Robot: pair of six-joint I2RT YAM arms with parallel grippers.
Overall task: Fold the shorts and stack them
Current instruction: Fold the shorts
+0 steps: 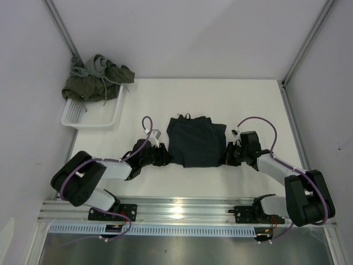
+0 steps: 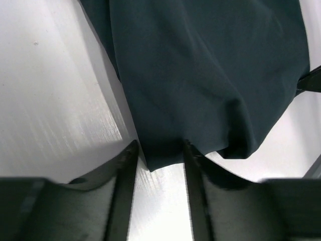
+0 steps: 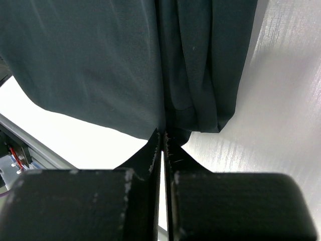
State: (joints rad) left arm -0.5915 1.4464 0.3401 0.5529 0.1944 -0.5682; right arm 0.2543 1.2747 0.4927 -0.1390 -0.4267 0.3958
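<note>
Seen from above, the navy shorts (image 1: 196,144) lie flat and roughly square in the middle of the white counter (image 1: 220,99), with the waistband toward the far side. The left tool (image 1: 164,157) is at the near left corner of the shorts and the right tool (image 1: 229,154) is at their right edge, both low against the counter. At the far left corner, a white mesh basket (image 1: 91,118) has the olive shorts (image 1: 91,85) bunched over its far rim. The grey shorts (image 1: 96,65) are heaped on top of them against the wall.

In the left wrist view, the left tool (image 2: 159,150) has its fingers (image 2: 125,170) standing apart. A pointed corner of the navy shorts (image 2: 200,75) hangs down into the gap between them, and bare counter (image 2: 50,100) shows to the left. The cloth rises in a soft fold just beyond the right finger.

In the right wrist view, the right tool (image 3: 163,138) has its fingers pressed together, clamped on the edge of the navy shorts (image 3: 90,60). A crease runs straight up the cloth from the fingertips. Layered folds hang to the right of that crease, above the counter (image 3: 281,100).
</note>
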